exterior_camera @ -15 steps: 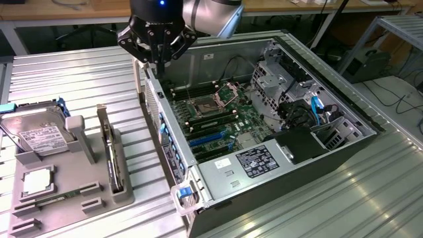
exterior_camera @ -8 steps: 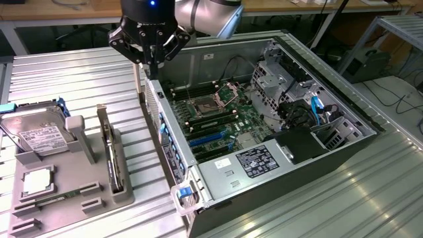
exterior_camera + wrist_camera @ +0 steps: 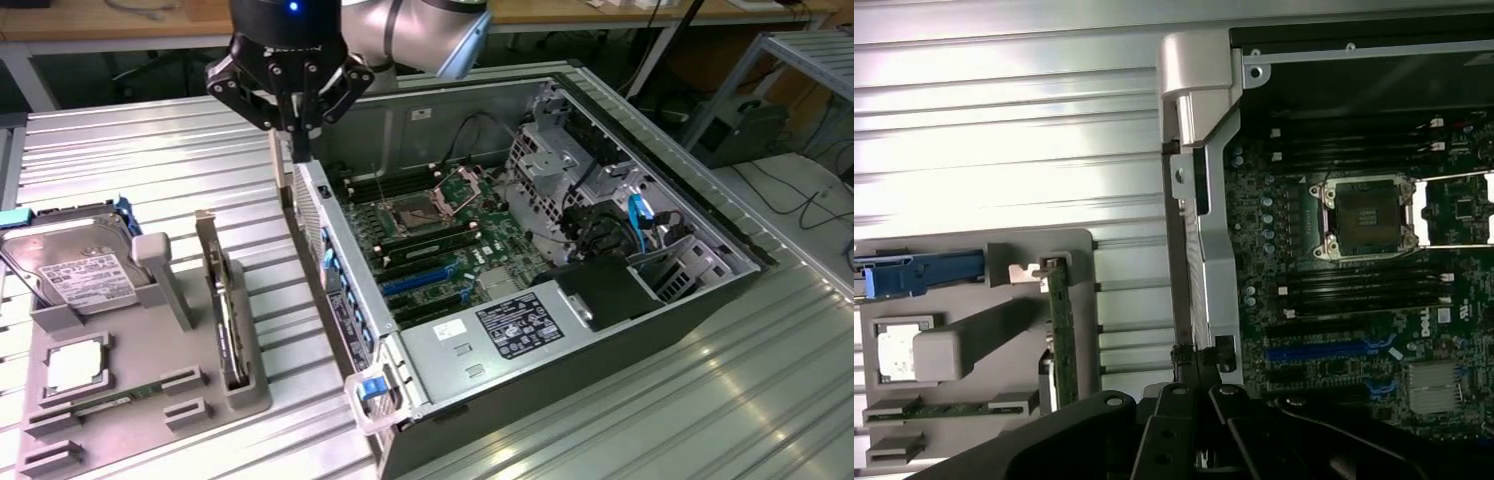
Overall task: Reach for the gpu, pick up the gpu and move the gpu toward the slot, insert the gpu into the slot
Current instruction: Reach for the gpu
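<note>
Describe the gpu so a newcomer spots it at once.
Find the grey tray on the exterior view's left, beside the open computer case. The gpu stands on edge along the tray's side nearest the case. Unlike the boxy hard drive and flat-lying memory stick, it is a thin dark card with a silvery bracket.

Ribbed metal table [image 3: 134, 160]: bears one grey parts holder [image 3: 147, 345] and, just beside it, one open computer case [image 3: 601, 400].
</note>
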`<state>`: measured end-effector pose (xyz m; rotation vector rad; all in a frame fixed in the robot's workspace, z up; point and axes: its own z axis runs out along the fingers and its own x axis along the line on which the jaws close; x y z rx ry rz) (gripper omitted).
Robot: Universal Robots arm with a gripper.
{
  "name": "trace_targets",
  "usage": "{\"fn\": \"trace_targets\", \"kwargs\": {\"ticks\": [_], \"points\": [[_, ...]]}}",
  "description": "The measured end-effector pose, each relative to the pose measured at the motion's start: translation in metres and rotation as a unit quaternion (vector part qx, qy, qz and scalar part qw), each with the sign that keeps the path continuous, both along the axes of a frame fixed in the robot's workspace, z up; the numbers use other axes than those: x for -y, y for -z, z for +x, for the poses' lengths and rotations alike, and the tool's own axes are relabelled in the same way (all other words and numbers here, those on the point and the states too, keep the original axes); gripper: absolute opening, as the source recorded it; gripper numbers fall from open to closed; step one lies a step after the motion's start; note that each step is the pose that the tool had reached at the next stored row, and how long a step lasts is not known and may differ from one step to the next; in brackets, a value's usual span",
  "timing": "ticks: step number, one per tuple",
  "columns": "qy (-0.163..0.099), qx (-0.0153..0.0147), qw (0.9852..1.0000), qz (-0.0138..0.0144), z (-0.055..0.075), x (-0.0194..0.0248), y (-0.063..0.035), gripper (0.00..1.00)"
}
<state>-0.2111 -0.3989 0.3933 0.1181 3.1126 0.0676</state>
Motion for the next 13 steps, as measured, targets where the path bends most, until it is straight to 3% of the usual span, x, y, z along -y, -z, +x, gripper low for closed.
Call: {"fn": "trace_targets", "kwargs": {"ticks": [13], "points": [[0.000,0.0000,1.0000,0.0000,-0.018,0.0000,0.0000,0.11]]}}
